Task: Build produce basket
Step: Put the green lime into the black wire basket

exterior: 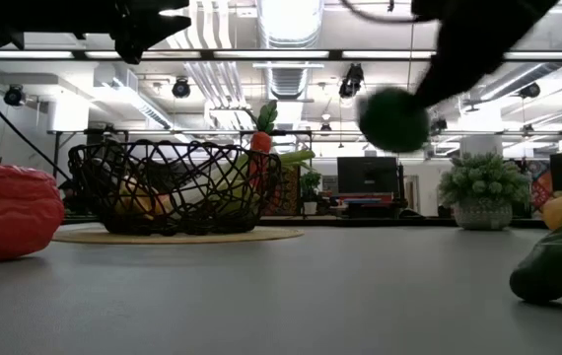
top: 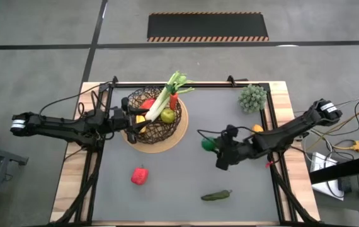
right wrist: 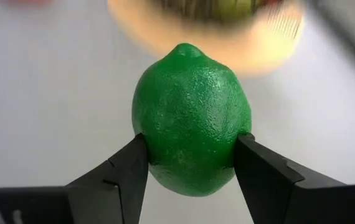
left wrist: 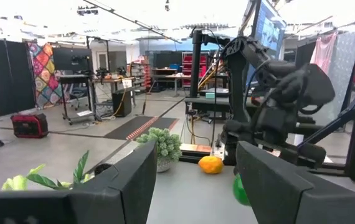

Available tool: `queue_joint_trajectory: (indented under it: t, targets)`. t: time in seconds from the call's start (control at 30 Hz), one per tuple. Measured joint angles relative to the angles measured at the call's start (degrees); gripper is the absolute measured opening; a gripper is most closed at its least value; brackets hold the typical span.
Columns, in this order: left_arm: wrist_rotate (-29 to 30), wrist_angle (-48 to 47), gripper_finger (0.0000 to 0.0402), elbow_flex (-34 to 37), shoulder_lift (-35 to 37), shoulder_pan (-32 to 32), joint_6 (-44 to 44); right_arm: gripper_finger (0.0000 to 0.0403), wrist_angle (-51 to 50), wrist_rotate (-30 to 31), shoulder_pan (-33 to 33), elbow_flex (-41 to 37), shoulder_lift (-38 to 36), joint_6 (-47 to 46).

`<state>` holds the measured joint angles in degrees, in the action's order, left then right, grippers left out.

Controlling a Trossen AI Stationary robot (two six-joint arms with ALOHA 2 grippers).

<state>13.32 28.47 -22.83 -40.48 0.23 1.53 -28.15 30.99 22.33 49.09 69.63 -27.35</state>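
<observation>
Between the right gripper's [right wrist: 190, 174] two fingers, the lime [right wrist: 191, 118] is sitting clamped, its pointed end facing away from the wrist and its long axis running forward toward the basket [top: 155, 117], and it is hanging clear above the table [top: 186, 183] in the low view. Across open mat the basket is lying well apart from the lime, over toward the left arm's side, already carrying a leek [top: 167, 94] and other produce. High above its rim the left gripper [top: 129, 121] is waiting with jaws parted and empty. Nearer the front edge a red pepper [top: 140, 175] and a cucumber [top: 216, 196] are lying loose; a lemon [top: 257, 128] and a spiky plant [top: 252, 98] are sitting behind the right arm.
</observation>
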Motion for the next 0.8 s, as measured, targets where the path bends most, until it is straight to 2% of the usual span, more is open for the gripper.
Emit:
queue_joint_trajectory:
  t: [0.13,0.33,0.5,0.6,0.8]
  targets:
    - [-1.16,0.78,0.0202,0.0,-0.01,0.0,-2.44,0.0199,20.29,5.46,0.29,-5.7,-1.81,9.34]
    - [-7.83,1.54,0.0202,0.0,-0.78,-0.11,-5.84,0.0199,62.12,5.48,-0.08,-17.94,1.2,23.09]
    - [-8.77,7.12,0.0202,0.0,-4.51,-1.43,-5.87,0.0199,90.43,5.13,-0.79,-25.03,7.84,27.69]
    - [-8.81,12.35,0.0202,-0.02,-7.96,-2.16,-5.75,0.0199,100.2,5.23,-1.01,-26.24,12.74,27.99]
    - [-8.89,20.8,0.0202,-0.11,-15.24,-2.67,-5.75,0.0199,112.02,5.13,-1.01,-24.33,22.83,28.3]
